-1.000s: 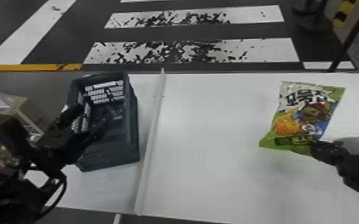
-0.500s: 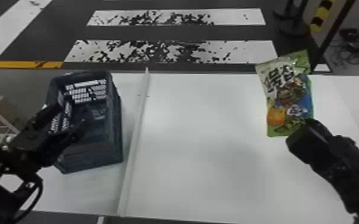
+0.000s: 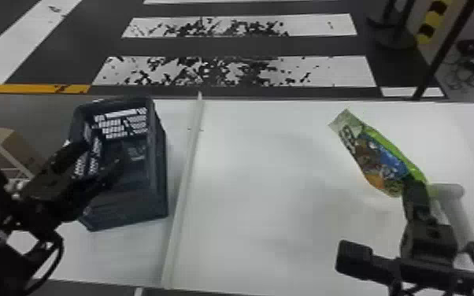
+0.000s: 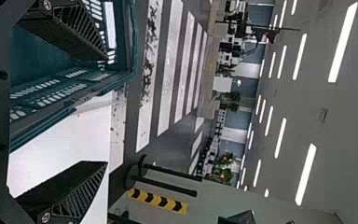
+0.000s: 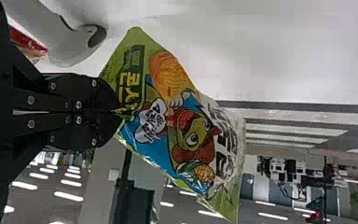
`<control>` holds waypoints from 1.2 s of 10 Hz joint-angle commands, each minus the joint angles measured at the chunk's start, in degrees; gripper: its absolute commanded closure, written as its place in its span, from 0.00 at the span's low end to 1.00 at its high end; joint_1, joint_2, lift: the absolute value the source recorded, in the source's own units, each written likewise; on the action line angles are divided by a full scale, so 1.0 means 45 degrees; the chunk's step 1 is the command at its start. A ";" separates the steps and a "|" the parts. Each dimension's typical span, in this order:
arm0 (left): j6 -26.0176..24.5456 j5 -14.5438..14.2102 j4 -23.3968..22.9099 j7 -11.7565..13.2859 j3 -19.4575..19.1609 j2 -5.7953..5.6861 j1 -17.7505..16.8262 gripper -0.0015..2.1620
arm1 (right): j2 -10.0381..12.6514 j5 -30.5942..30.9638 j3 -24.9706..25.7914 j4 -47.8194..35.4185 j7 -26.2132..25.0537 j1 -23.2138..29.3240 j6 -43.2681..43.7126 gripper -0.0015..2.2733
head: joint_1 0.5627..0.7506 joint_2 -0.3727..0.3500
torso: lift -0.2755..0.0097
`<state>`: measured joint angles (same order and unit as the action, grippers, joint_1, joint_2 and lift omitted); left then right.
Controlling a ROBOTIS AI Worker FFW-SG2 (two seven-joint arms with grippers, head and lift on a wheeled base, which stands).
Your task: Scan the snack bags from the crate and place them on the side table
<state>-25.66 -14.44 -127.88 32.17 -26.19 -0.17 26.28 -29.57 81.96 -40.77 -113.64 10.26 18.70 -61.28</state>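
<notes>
1. Snack bag (image 3: 382,161), clamped near one end between the fingers of the right gripper (image 5: 116,113); most of its length projects forward and to the left from the fingertips, over the white table (image 3: 267,204).

2. Scanner (so judged from its shape and the task), a white handheld device (image 3: 450,208) lying just to the right of the right gripper. The step in hand is probably presenting the bag's code to it.

3. Left gripper (image 4: 106,111), fingers apart and holding nothing, at the crate (image 3: 158,169). The crate lies well to the left of the right gripper, beyond the raised divider (image 3: 185,173).

4. Probable fault, slip: the hold takes in only one end of the bag, so its free weight may swing or twist the film out of the fingers if the arm turns quickly.

5. Probable fault, missed read: soft film may fold or crease across the code, or present the wrong face to the scanner.

6. Probable fault, contact: with the scanner so near the right gripper, a low or wide turn could knock it aside.

7. Probable fault, release: letting go too high may send the bag sliding.
</notes>
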 commanded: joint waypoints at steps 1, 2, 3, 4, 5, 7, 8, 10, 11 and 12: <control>-0.0150 0.0026 -0.0138 0.0000 0.0000 -0.0001 0.0001 0.04 | -0.0089 0.1240 -0.0960 0.0819 0.0161 -0.0190 -0.0672 0.98 | 0.70 0.64 | 0.64; -0.0228 0.0026 -0.0216 -0.0019 0.0000 -0.0001 0.0001 0.04 | -0.0226 0.1533 -0.1390 0.0819 0.0571 -0.0190 -0.0711 0.98 | 0.70 0.65 | 0.64; -0.0345 0.0026 -0.0274 -0.0039 0.0000 0.0019 0.0001 0.04 | -0.0343 0.1572 -0.1819 0.0741 0.1020 -0.0170 -0.0750 0.81 | 0.70 0.66 | 0.64; -0.0423 0.0026 -0.0313 -0.0156 0.0000 0.0019 0.0001 0.04 | -0.0402 0.1533 -0.2191 0.0624 0.1489 -0.0131 -0.0789 0.49 | 0.70 0.68 | 0.64; -0.0540 0.0045 -0.0392 -0.0351 0.0000 0.0019 0.0020 0.04 | -0.0402 0.1377 -0.2405 0.0467 0.1978 -0.0112 -0.0828 0.21 | 0.70 0.71 | 0.64; -0.0619 0.0084 -0.0470 -0.0449 0.0039 0.0019 0.0001 0.04 | -0.0578 0.0869 -0.2581 -0.0255 0.2661 0.0045 -0.0945 0.00 | 0.70 0.74 | 0.64; -0.0619 0.0123 -0.0470 -0.0664 0.0098 0.0019 0.0001 0.04 | -0.0714 -0.0322 -0.2484 -0.1076 0.2974 0.0142 -0.0906 0.02 | 0.70 0.75 | 0.64; -0.0658 0.0475 -0.0587 -0.1074 0.0430 0.0038 0.0001 0.04 | -0.0890 -0.3350 -0.1526 -0.3048 0.3579 0.0494 -0.0672 0.02 | 0.70 0.79 | 0.64; -0.0658 0.0514 -0.0645 -0.1445 0.0664 0.0058 0.0020 0.04 | -0.0871 -0.4717 -0.0882 -0.3927 0.3970 0.0650 -0.0554 0.02 | 0.70 0.80 | 0.64; -0.0658 0.0905 -0.0724 -0.1914 0.1055 0.0058 0.0020 0.04 | -0.0812 -0.6240 -0.0120 -0.4747 0.4399 0.0826 -0.0437 0.02 | 0.70 0.82 | 0.64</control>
<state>-28.62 -11.31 -130.90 23.72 -22.54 0.00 26.35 -33.38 58.20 -43.46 -132.64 29.82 21.88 -63.64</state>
